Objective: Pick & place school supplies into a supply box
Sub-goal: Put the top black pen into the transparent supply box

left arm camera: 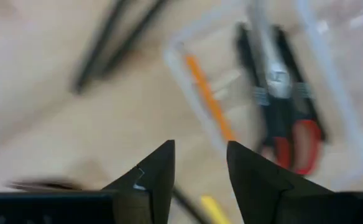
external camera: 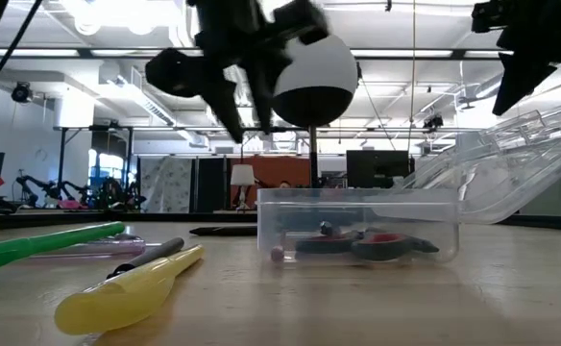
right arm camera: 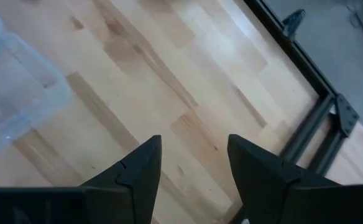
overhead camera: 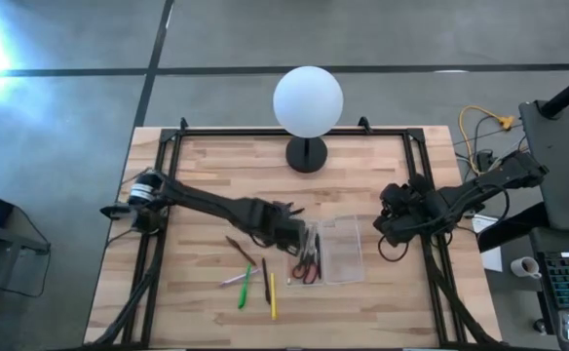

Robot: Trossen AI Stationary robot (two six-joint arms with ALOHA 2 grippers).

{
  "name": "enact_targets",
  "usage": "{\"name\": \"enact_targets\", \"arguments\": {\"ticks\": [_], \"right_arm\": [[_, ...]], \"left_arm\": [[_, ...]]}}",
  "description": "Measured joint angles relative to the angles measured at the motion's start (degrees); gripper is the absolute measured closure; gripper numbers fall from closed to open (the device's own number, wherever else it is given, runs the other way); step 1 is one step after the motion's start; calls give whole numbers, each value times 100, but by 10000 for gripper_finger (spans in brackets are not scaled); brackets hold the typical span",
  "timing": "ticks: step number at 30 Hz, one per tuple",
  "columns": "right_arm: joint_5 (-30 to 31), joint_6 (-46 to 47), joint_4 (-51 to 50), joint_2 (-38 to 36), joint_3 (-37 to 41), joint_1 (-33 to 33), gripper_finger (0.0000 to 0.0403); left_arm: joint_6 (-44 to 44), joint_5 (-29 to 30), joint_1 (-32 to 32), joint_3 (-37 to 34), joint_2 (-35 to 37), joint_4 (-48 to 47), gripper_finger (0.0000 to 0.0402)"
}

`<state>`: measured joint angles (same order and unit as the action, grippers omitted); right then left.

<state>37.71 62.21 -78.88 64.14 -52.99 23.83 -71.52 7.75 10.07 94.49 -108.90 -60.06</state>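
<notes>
The clear supply box (overhead camera: 335, 250) lies open on the table's middle, its lid (external camera: 511, 159) tilted up. Red-handled scissors (left arm camera: 281, 106) and an orange pencil (left arm camera: 209, 99) lie inside it. On the table left of the box lie a green pen (overhead camera: 244, 289), a yellow pen (overhead camera: 272, 295), a dark pen (overhead camera: 264, 277), a brown pencil (overhead camera: 241, 251) and a pale pen (overhead camera: 230, 281). My left gripper (left arm camera: 200, 146) is open and empty, hanging above the box's left edge (overhead camera: 302, 237). My right gripper (right arm camera: 194, 140) is open and empty over bare wood right of the box (overhead camera: 382, 226).
A white globe lamp (overhead camera: 308, 100) on a black stand sits at the table's far middle. A black frame rail (right arm camera: 318, 118) runs along the table's right edge. Bare wood shows at the near side and between the box and the right arm.
</notes>
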Motion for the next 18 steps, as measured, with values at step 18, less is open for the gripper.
{"name": "enact_targets", "arguments": {"ticks": [18], "right_arm": [[-28, -265, 790, 2, 4, -2, 227]], "left_arm": [[3105, -80, -1338, -1430, 162, 904, 286]]}}
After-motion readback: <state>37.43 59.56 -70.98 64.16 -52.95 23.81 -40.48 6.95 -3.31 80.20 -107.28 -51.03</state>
